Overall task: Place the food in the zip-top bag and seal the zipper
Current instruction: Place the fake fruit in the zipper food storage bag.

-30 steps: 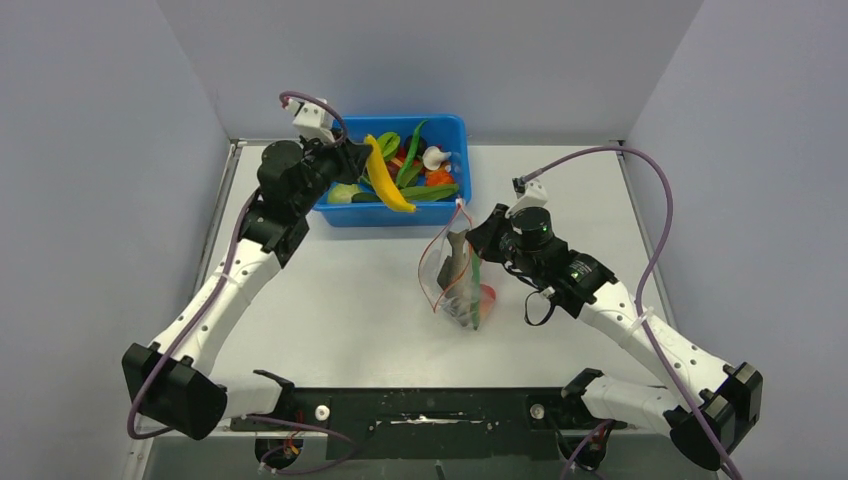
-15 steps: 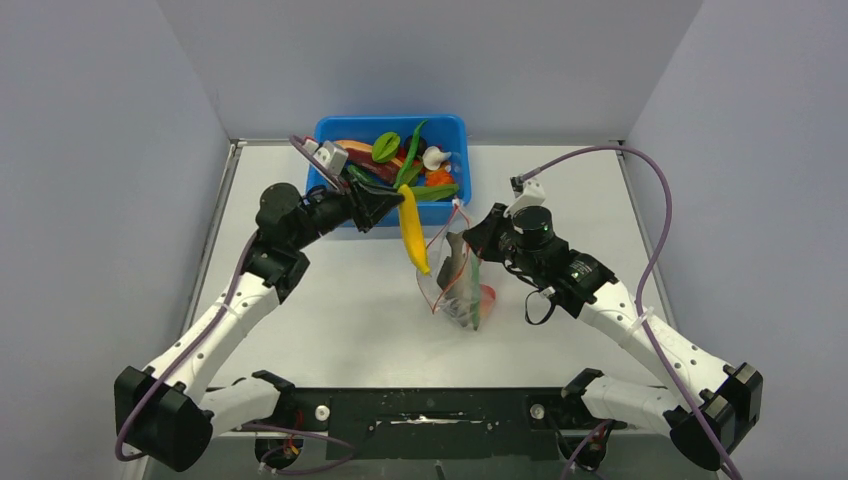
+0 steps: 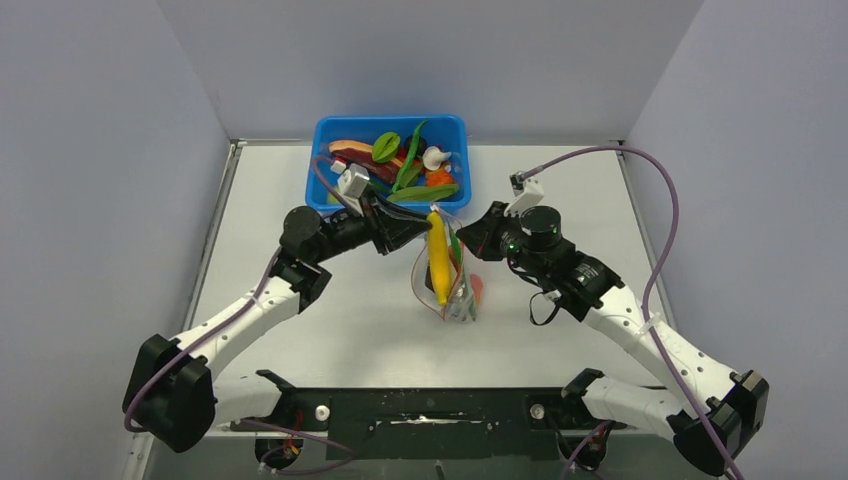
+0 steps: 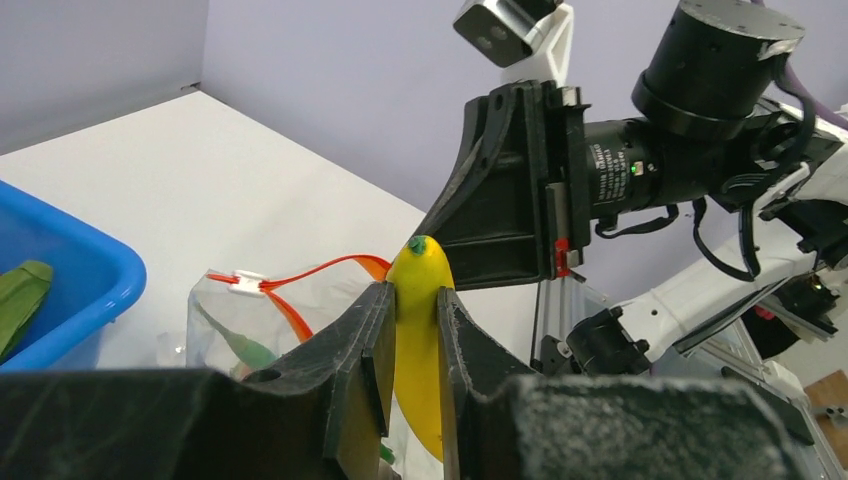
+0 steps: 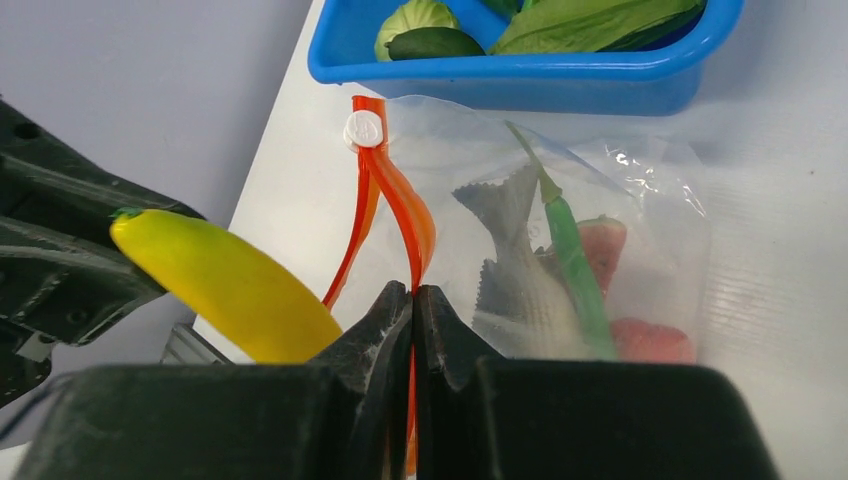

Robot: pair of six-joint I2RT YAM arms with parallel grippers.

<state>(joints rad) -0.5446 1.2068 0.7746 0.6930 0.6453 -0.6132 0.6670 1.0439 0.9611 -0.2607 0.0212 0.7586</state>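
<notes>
Clamping the yellow banana (image 4: 416, 385), left hand (image 4: 411, 308) holds it at the open mouth of the zip-top bag (image 5: 625, 180); right hand (image 5: 412, 300) pinches the zipper (image 5: 404, 212), bag ahead of its fingers, fish (image 5: 522, 275) inside.

Blue tub (image 3: 390, 121) on white table (image 3: 360, 322)
</notes>
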